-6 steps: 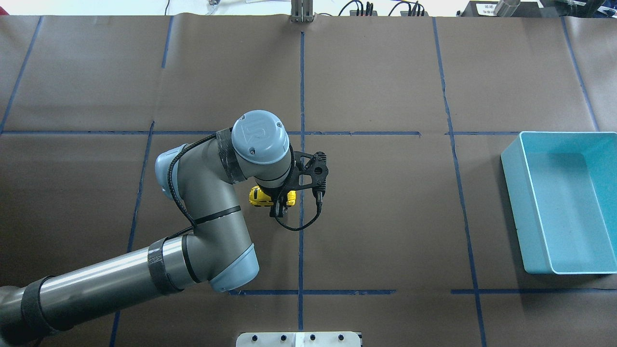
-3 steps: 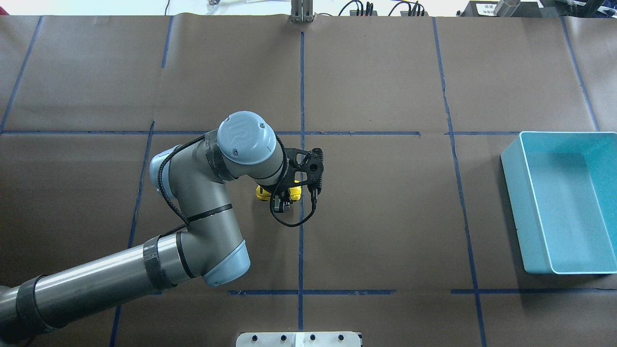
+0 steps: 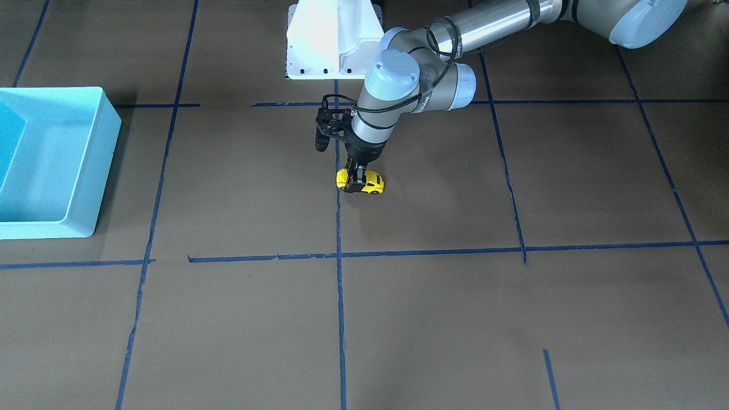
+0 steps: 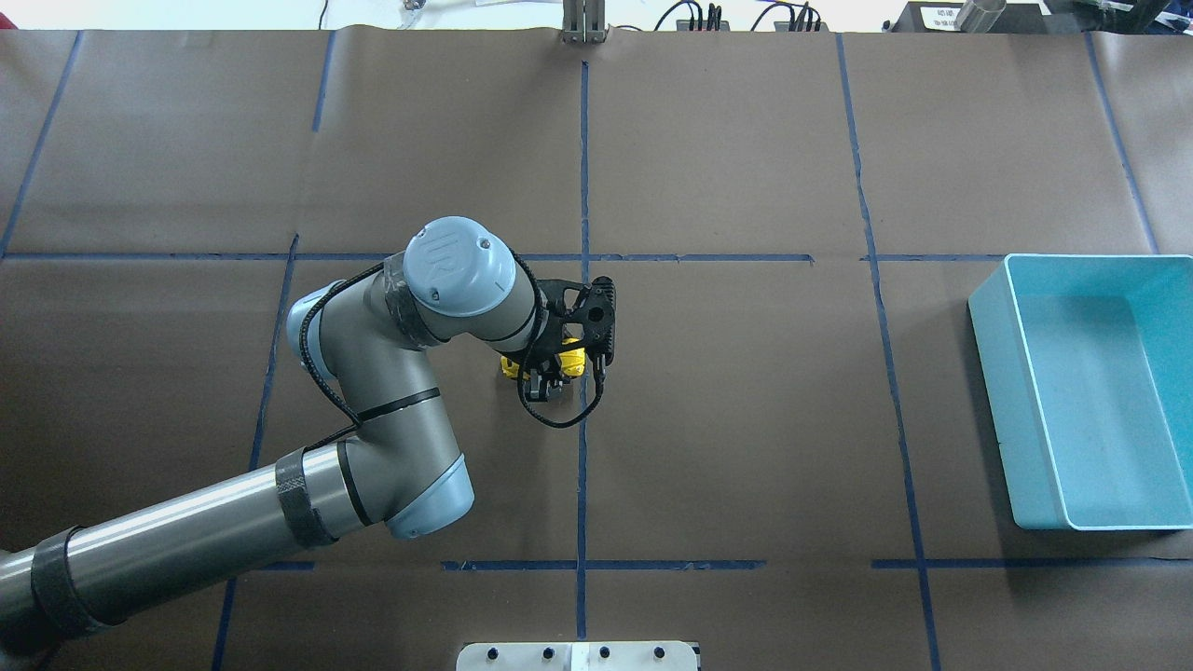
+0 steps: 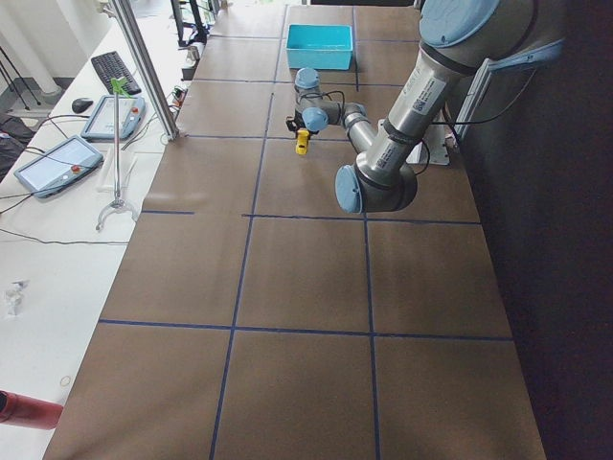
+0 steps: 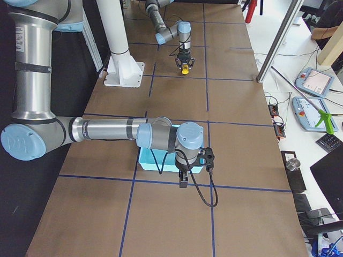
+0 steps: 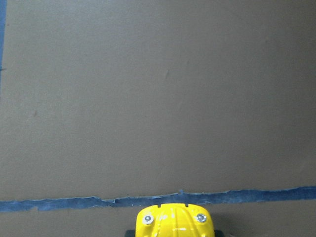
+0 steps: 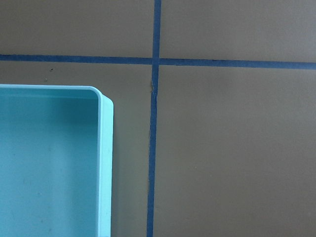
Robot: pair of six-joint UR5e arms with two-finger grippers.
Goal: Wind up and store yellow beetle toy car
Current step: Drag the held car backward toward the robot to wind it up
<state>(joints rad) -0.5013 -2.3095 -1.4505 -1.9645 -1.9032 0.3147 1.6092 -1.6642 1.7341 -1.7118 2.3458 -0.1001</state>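
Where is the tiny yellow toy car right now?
In the front-facing view, the tiny yellow beetle toy car sits mid-table beside a blue tape line, clamped in the left gripper, far from the turquoise plastic bin at that view's left.

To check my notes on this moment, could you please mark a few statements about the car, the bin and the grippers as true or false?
1. The bin is empty. True.
2. The toy car stands beside the bin. False: it stands far from it, near the middle of the table.
3. The left gripper is clamped on the car. True.
4. The right gripper hangs over the car. False: it hangs by the bin.
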